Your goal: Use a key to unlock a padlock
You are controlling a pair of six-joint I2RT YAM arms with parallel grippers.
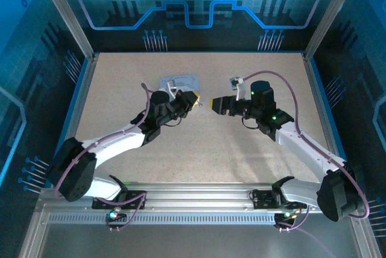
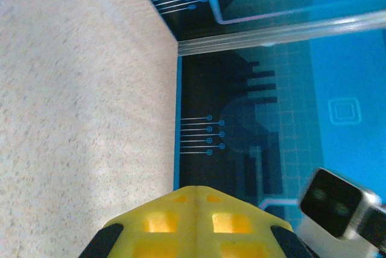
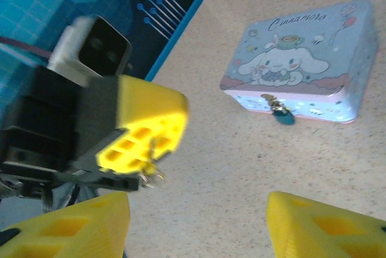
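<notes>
Left gripper (image 3: 172,126) is closed, its yellow fingers pressed together, and a small glinting bit of metal, the key (image 3: 151,177), sticks out under their tips. Right gripper (image 3: 199,225) stands wide apart with nothing between its yellow fingers.

The surface (image 1: 120,113) is a pale speckled beige board, framed by aluminium posts and blue walls printed with circuit lines. A pale blue cartoon tin box (image 3: 298,59) lies flat on it toward the far middle. The padlock (image 3: 283,117), small and dark teal, hangs at the clasp on the tin's front wall, touching it.

Seen from above, both arms reach inward from the near edge, elbows out. The left gripper (image 1: 193,97) is raised just in front of the tin box (image 1: 181,82), and the right gripper (image 1: 215,104) faces it tip to tip, near but apart.
</notes>
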